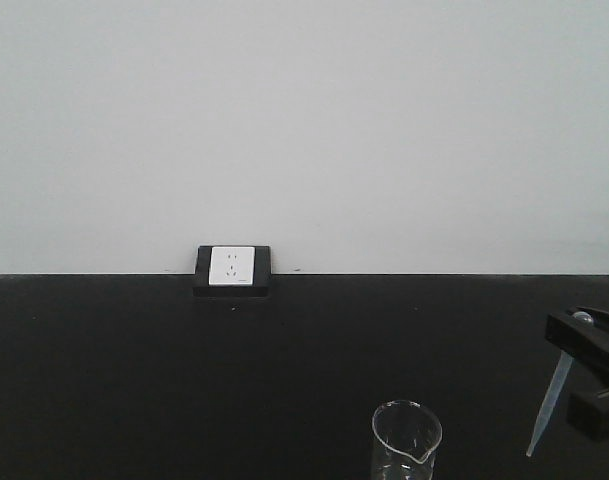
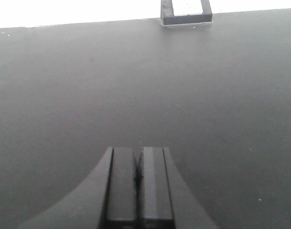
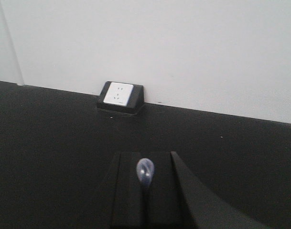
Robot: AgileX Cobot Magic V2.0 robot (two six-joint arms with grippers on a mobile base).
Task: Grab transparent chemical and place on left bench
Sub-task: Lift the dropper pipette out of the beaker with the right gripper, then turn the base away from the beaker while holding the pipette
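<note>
My right gripper (image 1: 584,330) is shut on the transparent chemical, a slim clear pipette (image 1: 550,408). Its stem hangs down and to the left below the jaws, above the black bench (image 1: 134,380). In the right wrist view the pipette's small bulb (image 3: 145,171) sticks up between the closed fingers of my right gripper (image 3: 145,164). My left gripper (image 2: 138,160) is shut and empty, low over the bare black bench top (image 2: 135,86). It does not show in the front view.
A clear glass beaker (image 1: 406,440) stands at the front edge of the front view, left of the pipette's tip. A black socket box with a white face (image 1: 232,270) sits against the white wall; it also shows in the wrist views (image 3: 120,97) (image 2: 186,10).
</note>
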